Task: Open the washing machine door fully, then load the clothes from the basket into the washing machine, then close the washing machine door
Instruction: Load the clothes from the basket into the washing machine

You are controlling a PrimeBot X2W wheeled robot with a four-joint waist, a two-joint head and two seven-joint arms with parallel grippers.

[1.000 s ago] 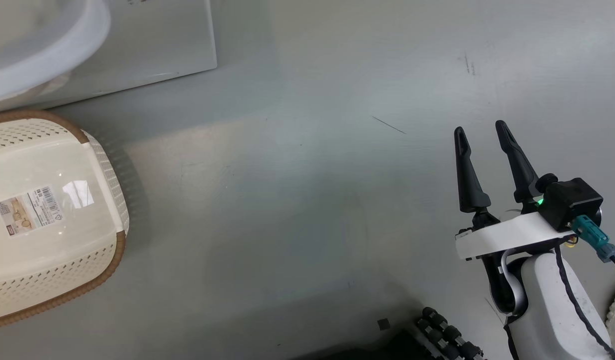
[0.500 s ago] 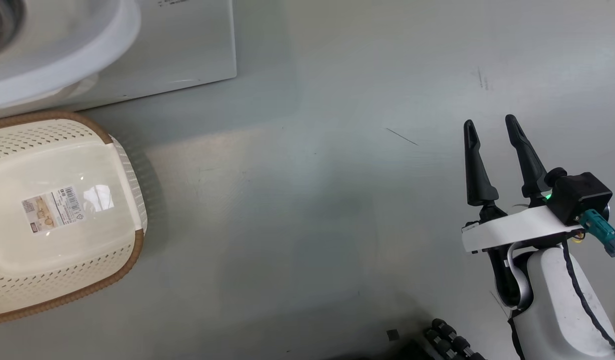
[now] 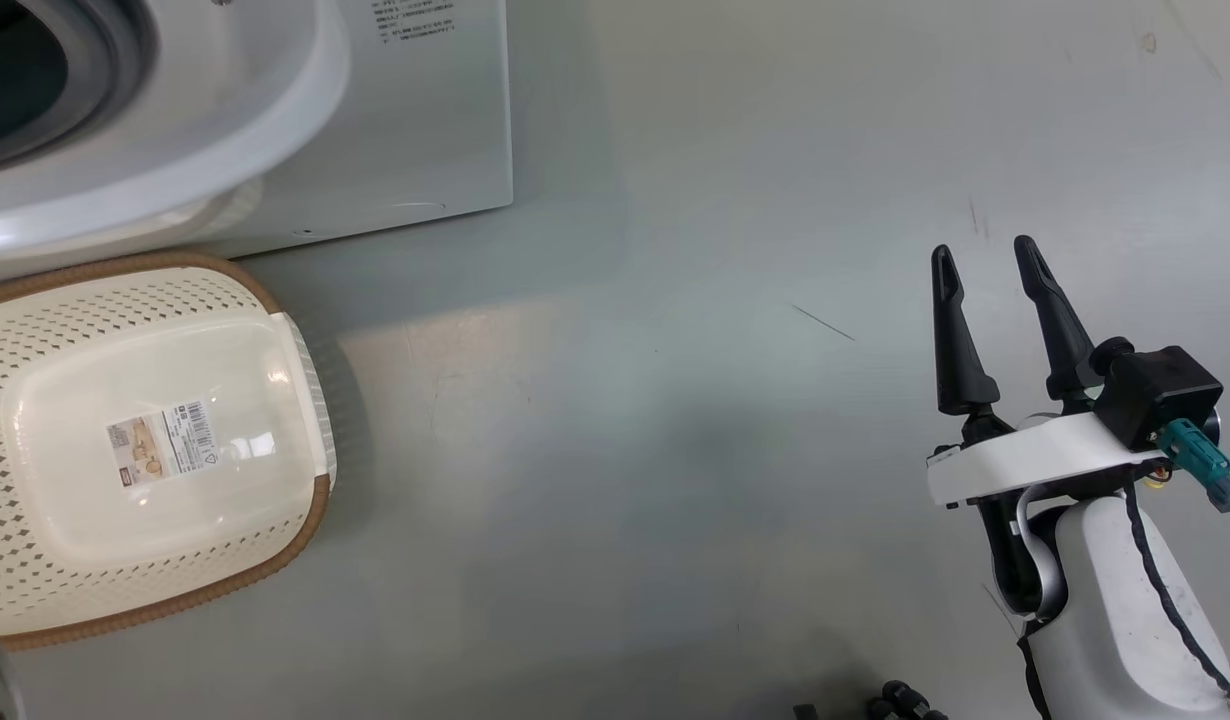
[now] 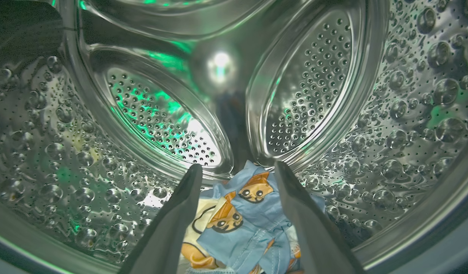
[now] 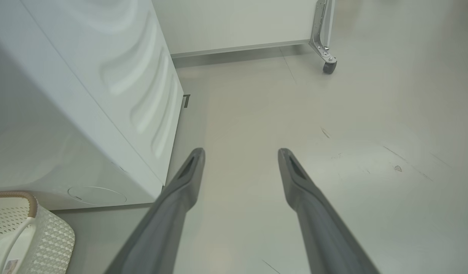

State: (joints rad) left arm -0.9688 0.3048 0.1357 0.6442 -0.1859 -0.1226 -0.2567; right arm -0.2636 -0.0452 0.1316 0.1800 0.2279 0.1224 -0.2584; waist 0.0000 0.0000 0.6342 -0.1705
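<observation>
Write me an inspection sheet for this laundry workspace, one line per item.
Surface: grey floor, a few scuffs and thin scratches.
Job's things: white washing machine with its opening uncovered; clothes lying low in the steel drum; basket on the floor in front of the machine, no clothes seen in it.
Clutter: nothing seen.
Grippers: left gripper open inside the drum, fingers pointing at the clothes, nothing held; right gripper open over bare floor, empty.
Cables: teal-plugged cable at the right wrist, clear of the fingers.
Surroundings: white cabinet on a caster wheel beyond the machine.
</observation>
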